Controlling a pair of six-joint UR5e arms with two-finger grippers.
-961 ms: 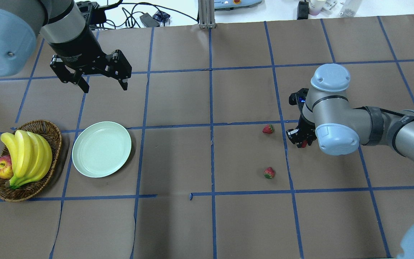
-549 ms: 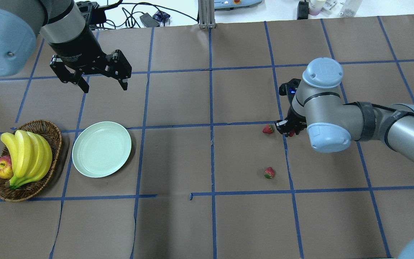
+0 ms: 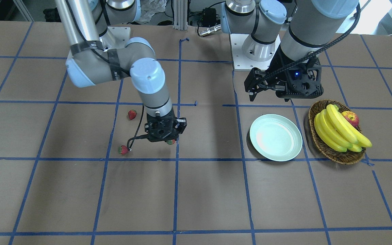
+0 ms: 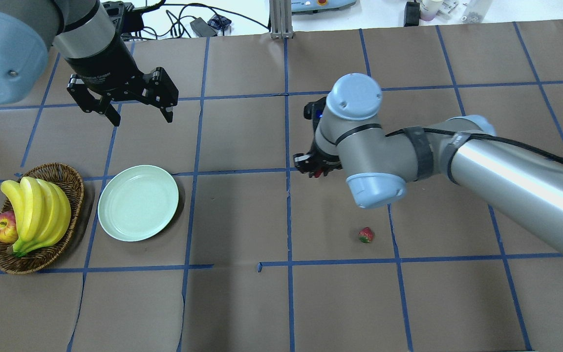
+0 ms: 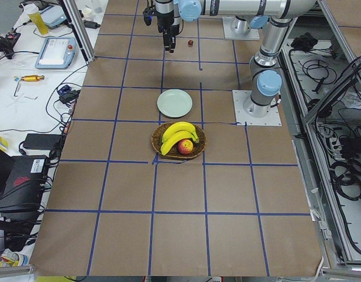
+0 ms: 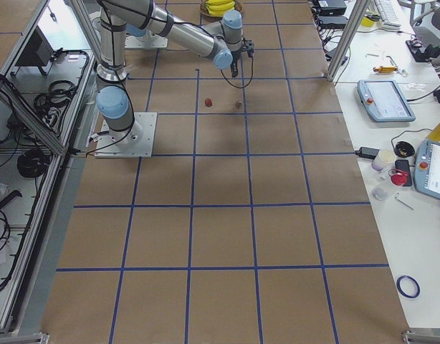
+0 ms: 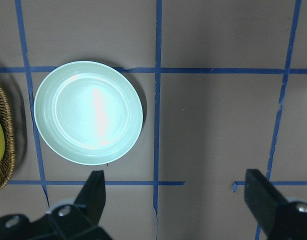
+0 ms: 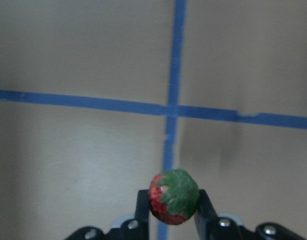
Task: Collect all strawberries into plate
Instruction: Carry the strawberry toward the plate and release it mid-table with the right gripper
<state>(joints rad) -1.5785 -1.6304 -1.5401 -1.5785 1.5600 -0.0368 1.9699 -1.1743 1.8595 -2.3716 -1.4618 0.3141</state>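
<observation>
My right gripper [image 4: 316, 171] is shut on a strawberry [image 8: 173, 199] and holds it above the table near the centre line; the fruit also shows under the fingers in the front view [image 3: 171, 142]. Two more strawberries [image 3: 132, 114] [image 3: 124, 149] lie on the table to the right gripper's right. Overhead, one strawberry [image 4: 366, 235] shows and the other is hidden under my right arm. The pale green plate [image 4: 138, 203] is empty, on the left side. My left gripper [image 4: 142, 116] is open and empty, hovering beyond the plate [image 7: 88, 112].
A wicker basket [image 4: 74, 181] with bananas [image 4: 37, 210] and an apple [image 4: 3, 229] stands just left of the plate. Blue tape lines cross the brown table cover. Cables and devices lie past the far edge.
My right arm has swung left with the strawberry in its gripper, from beside the far loose strawberry to near the table's centre line. The left arm has not moved.
</observation>
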